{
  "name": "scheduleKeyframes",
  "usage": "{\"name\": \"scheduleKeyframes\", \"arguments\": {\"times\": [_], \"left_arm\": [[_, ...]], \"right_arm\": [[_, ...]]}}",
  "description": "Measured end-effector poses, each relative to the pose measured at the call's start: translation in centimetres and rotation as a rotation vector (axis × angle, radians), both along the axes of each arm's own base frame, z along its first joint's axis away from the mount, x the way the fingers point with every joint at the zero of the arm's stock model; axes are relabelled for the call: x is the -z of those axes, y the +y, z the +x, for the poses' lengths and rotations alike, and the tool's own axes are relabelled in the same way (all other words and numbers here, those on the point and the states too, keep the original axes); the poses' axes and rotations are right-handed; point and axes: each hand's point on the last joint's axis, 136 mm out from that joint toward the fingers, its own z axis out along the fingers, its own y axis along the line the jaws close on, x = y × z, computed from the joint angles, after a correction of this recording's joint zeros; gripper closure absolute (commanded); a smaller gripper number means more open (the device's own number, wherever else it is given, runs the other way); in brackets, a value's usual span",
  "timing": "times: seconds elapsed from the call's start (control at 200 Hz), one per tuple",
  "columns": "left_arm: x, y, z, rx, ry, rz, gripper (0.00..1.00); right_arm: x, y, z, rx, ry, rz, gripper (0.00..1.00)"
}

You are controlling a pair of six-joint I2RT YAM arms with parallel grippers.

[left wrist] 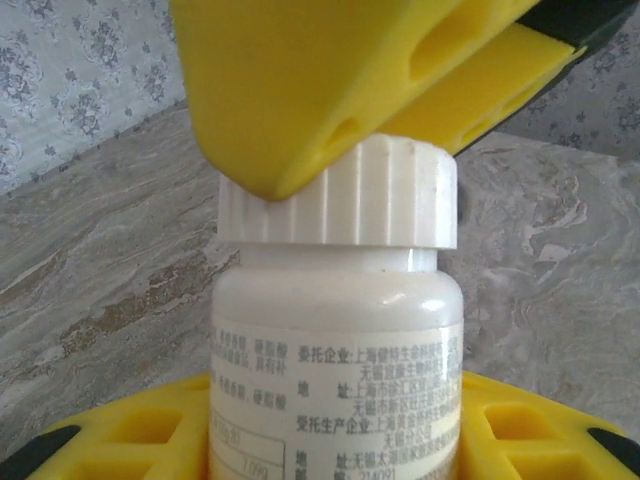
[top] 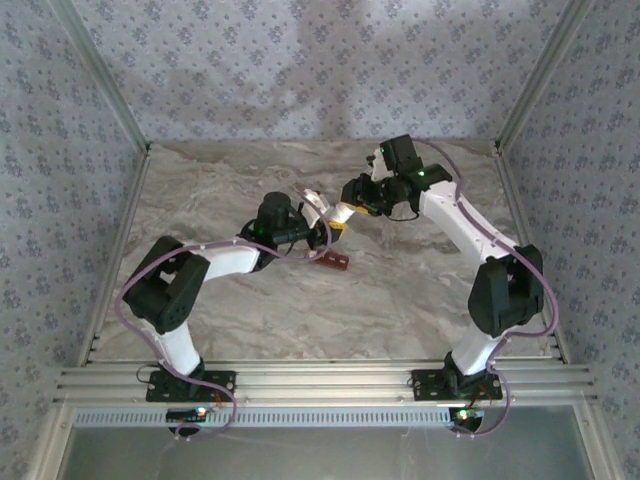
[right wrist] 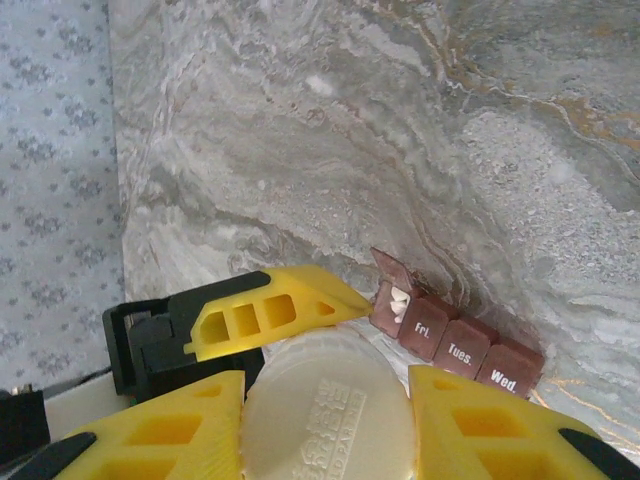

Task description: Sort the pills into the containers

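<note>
White cap (right wrist: 330,410) sits pinched in right gripper (right wrist: 328,390) jaws; left gripper (left wrist: 335,440) clamps bottle (left wrist: 335,350) body. Just beside, containers (right wrist: 460,345) lie on table (top: 420,290), one lid (right wrist: 385,272) open; free table all round, walls well apart.

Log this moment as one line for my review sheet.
left gripper: holds bottle | right gripper: on cap | cap: on bottle | containers: on table, end compartment open, pills inside
</note>
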Motion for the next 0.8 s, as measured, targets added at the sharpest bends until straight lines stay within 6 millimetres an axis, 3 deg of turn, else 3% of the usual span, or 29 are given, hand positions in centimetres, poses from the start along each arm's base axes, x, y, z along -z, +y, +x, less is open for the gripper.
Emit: {"name": "scheduleKeyframes", "arguments": {"times": [0.47,0.8], "left_arm": [[0.3,-0.4,0.1,-0.001,-0.021,-0.003,1.00],[-0.9,-1.3,-0.4,0.022,-0.069,-0.038,1.00]], "right_arm": [[0.3,-0.4,0.0,0.069,0.042,-0.020,0.53],[-0.2,-0.2,-0.1,0.067,0.051,-0.015,0.42]]}}
